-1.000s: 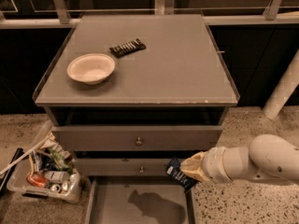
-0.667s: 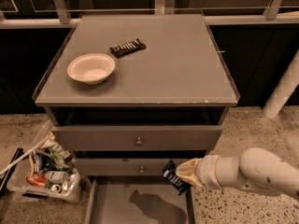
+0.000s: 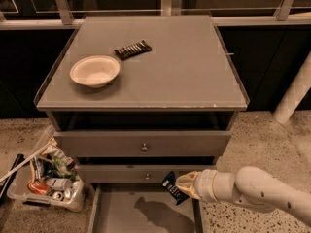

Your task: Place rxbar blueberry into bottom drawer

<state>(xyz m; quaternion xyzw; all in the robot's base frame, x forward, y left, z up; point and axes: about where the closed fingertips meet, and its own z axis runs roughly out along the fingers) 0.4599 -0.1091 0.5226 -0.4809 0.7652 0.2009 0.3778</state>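
Note:
The rxbar blueberry (image 3: pixel 172 187), a small dark blue bar, is held tilted in my gripper (image 3: pixel 182 186) at the lower right. The gripper reaches in from the right on a white arm and is shut on the bar. It hangs above the right side of the bottom drawer (image 3: pixel 121 212), a grey flat tray pulled out at the bottom edge of the view. A shadow falls on the drawer floor.
On the cabinet top (image 3: pixel 194 76) sit a white bowl (image 3: pixel 95 71) and a black-brown bar (image 3: pixel 132 49). Two upper drawers with round knobs (image 3: pixel 144 147) are closed. A clear bin of trash (image 3: pixel 48 183) stands on the floor at the left. A white post (image 3: pixel 296 91) rises at the right.
My gripper has moved left with the blue bar, further over the open bottom drawer. Nothing else has moved.

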